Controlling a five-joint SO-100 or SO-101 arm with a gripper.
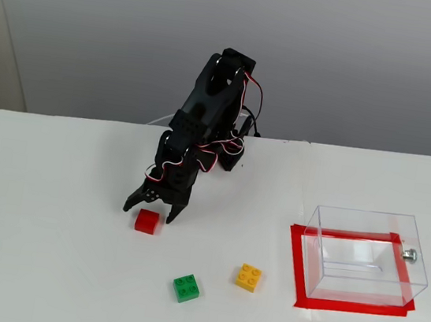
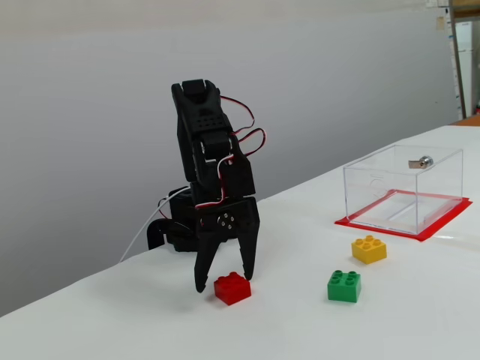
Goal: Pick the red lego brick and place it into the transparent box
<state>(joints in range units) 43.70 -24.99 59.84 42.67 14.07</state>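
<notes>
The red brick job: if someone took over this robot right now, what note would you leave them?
Gripper: open, empty, fingers low over the table just behind the red lego brick.
Red lego brick: on the table, not gripped.
Transparent box: empty, standing on a red tape frame at the right of both fixed views.
Green brick and yellow brick: lying between, not part of the job.
Done: the approach.
Left: close on the brick, lift, carry to the box, release.

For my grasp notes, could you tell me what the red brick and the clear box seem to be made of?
The red lego brick looks like hard moulded plastic with a mild gloss: crisp edges, studs on top, even colour. The transparent box appears to be thin clear plastic, probably acrylic: the red tape beneath shows through its walls and the edges catch light. Its small knob looks metallic, silvery and shiny.
</notes>
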